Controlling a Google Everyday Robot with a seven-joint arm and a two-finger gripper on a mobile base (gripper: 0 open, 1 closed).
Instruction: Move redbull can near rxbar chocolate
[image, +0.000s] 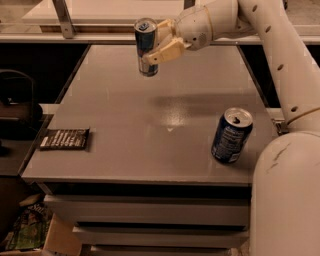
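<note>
Camera view gives you the hand (151, 53) up over the far part of the worktop (150, 125), left of centre, with its pale fingers (167, 50) clamped on the redbull can (145, 34). You can see the can held clear of the surface, roughly upright with its silver top facing up, and the fingers crossing its lower half from the right. The white arm (272, 50) reaches in from the right side to carry it. Your rxbar chocolate (65, 139) lies flat at the near left corner of the worktop, close to the left edge, its pale text rows facing up. It is well apart from the held can. A wider dark blue can (231, 136) with white text stands near the right edge of the worktop, on the opposite side from the bar.
</note>
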